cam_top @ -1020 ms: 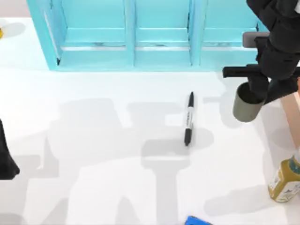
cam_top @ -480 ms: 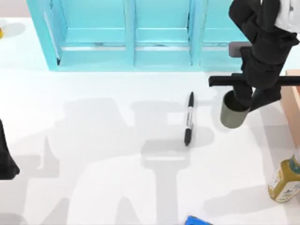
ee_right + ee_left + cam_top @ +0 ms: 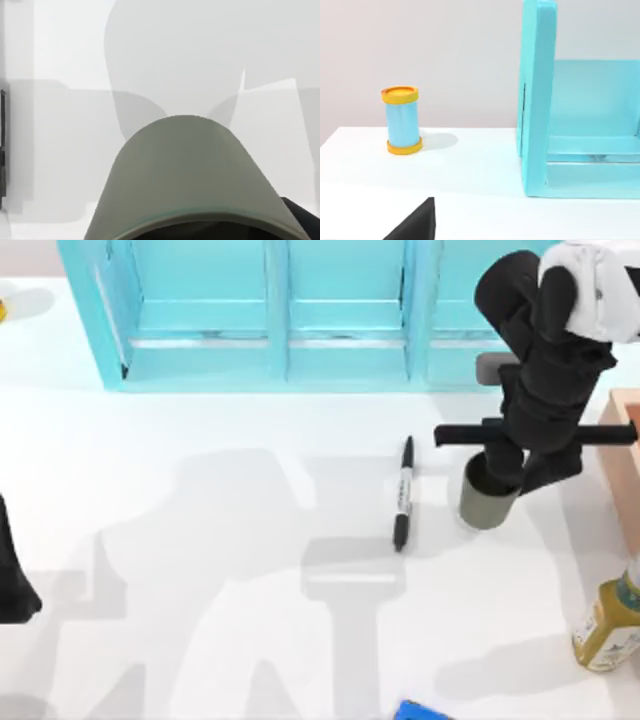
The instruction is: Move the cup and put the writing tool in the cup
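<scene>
The cup [image 3: 487, 502], a small olive-grey cylinder, hangs tilted to the right of centre, with my right gripper [image 3: 510, 472] shut on its rim from above. Close up in the right wrist view, the cup's wall [image 3: 190, 175] curves over the white table. The writing tool [image 3: 403, 493], a slim black marker with a pale label band, lies flat just left of the cup, pointing toward the back. Its edge [image 3: 3, 150] shows as a dark sliver in the right wrist view. My left arm [image 3: 12, 580] is parked at the left edge of the table.
A cyan shelf unit [image 3: 300, 310] spans the back. At the right edge are a yellow-green bottle [image 3: 608, 625] and a wooden box [image 3: 625, 440]; a small blue object [image 3: 420, 711] lies at the front. A blue can with yellow ends [image 3: 402, 120] stands beside the shelf.
My right gripper has carried the cup leftward and toward the front, closer to the marker. The marker and the left arm have not moved.
</scene>
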